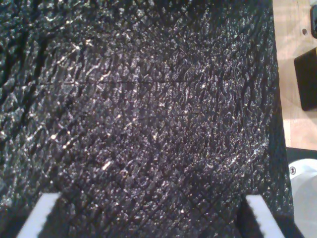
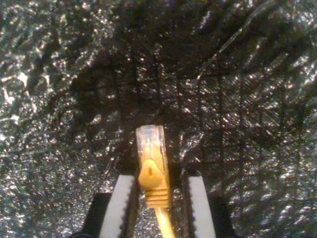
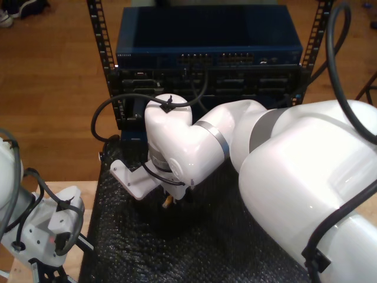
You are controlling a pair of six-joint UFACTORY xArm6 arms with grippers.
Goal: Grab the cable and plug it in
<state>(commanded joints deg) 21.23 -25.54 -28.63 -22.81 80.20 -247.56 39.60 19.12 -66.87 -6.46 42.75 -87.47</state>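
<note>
Second gripper jaws: my second gripper [image 2: 157, 203] has its two white ribbed fingers [image 2: 123, 206] drawn in close on either side of the cable [image 2: 154, 186], gripping it at the yellow boot.
Cable position: the clear plug [image 2: 151, 140] juts forward past the fingertips, clip side up; the yellow cord trails back between the fingers. In the exterior view only a small yellow bit [image 3: 169, 201] shows beneath the big white arm [image 3: 194, 141].
First gripper jaws: my first gripper [image 1: 153, 218] stands wide open, its white ribbed fingertips [image 1: 39, 215] far apart with nothing between them.
Surface below: black textured foam mat [image 3: 224, 247], glinting under both grippers.
Target hardware: blue rack unit [image 3: 209, 44] with rows of ports, behind the mat, well apart from the plug.
Obstructions: the big white arm's wrist and elbow cover most of the mat's centre and probably part of the rack's lower panel; thick black robot cables [image 3: 106, 115] loop in front of the rack at the exterior view's left.
Other arm: a smaller white arm section [image 3: 44, 227] sits at the exterior view's lower left, beside the mat edge.
Surroundings: wooden floor [image 3: 47, 76] around the rack.
</note>
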